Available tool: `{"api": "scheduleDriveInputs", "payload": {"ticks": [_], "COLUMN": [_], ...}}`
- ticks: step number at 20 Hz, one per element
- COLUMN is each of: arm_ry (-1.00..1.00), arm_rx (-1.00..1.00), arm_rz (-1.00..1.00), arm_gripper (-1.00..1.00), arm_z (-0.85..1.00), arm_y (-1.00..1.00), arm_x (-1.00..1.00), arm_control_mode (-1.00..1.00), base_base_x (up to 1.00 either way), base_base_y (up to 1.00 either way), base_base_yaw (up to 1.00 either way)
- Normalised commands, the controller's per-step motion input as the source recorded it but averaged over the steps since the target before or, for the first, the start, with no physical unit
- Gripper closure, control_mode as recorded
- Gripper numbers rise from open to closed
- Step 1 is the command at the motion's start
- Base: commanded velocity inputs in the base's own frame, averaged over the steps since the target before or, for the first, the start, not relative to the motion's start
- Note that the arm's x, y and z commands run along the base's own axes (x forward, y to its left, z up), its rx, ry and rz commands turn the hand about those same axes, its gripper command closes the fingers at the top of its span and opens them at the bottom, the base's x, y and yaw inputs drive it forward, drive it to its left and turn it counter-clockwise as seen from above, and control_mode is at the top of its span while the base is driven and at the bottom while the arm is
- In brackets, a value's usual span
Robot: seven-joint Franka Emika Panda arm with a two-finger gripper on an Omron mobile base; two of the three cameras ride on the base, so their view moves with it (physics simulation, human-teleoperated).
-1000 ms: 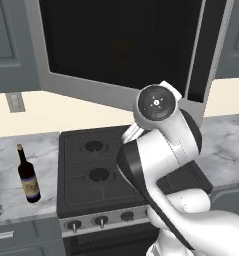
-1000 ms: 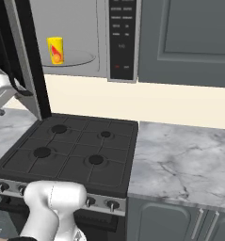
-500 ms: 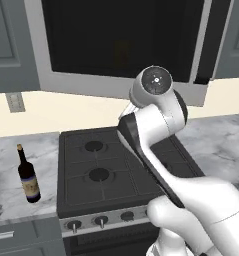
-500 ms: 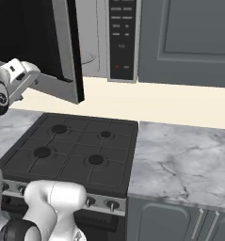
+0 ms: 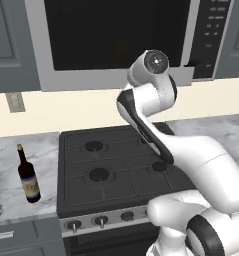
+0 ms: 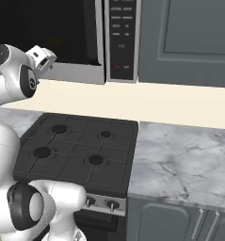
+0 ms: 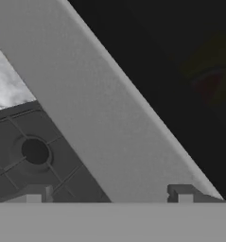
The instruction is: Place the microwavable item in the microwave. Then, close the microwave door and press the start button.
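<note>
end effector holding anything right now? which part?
Nothing held. The end effector is open, fingertips apart against the grey lower frame of the microwave door, with nothing between them.

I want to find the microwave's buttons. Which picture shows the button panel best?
The right base view: the dark button panel faces the camera, rows of buttons and a small red light visible. The left base view catches it at an angle in the upper right corner. The hand view shows the microwave door up close, with some of the stove and counter.

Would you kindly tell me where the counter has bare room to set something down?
The marble counter right of the stove is bare. Left of the stove, the wine bottle takes part of the strip. The arm crowds the space above the burners.
</note>
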Motion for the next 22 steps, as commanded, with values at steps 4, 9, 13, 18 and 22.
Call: {"api": "scheduleDriveInputs", "payload": {"ticks": [4,9,13,18,22], "arm_ry": [0.0,0.0,-0.06,-0.19,-0.2], "arm_rx": [0.0,0.0,0.0,0.0,0.05], "arm_rz": [0.06,0.08,0.1,0.13,0.1], "arm_gripper": [-1.0,-1.0,-1.0,-1.0,-1.0], "arm_z": [0.29,0.0,0.0,0.01,0.01], "arm_y": [0.0,0.0,0.0,-0.14,-0.67], "arm_x": [0.74,0.36,-0.03,-0.84,-0.96], "arm_control_mode": [-1.0,-1.0,-1.0,-1.0,-1.0], "base_base_x": [0.0,0.0,0.0,0.0,0.0], "base_base_y": [0.0,0.0,0.0,0.0,0.0], "base_base_yaw": [0.0,0.0,0.0,0.0,0.0]}}
